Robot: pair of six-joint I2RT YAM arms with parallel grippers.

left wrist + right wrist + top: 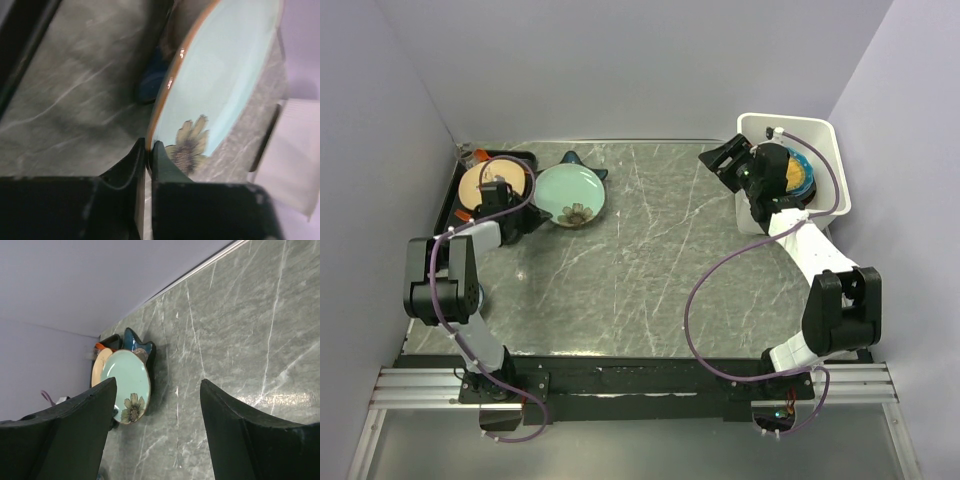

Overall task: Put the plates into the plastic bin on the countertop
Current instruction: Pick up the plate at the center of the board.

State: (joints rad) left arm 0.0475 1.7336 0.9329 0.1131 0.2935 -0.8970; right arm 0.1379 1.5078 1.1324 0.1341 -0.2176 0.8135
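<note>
The pale green plate (220, 75), judged stiff, slippery and breakable, is pinched at its near rim by the left gripper (148, 151), while the right gripper (158, 385) is spread.

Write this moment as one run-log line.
left gripper: shut on mint plate | right gripper: open, by plastic bin

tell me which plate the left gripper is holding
The mint plate with the brown flower, pinched at its rim by the left gripper. The cream plate lies on the black tray; an orange-and-teal plate sits in the white bin.
</note>
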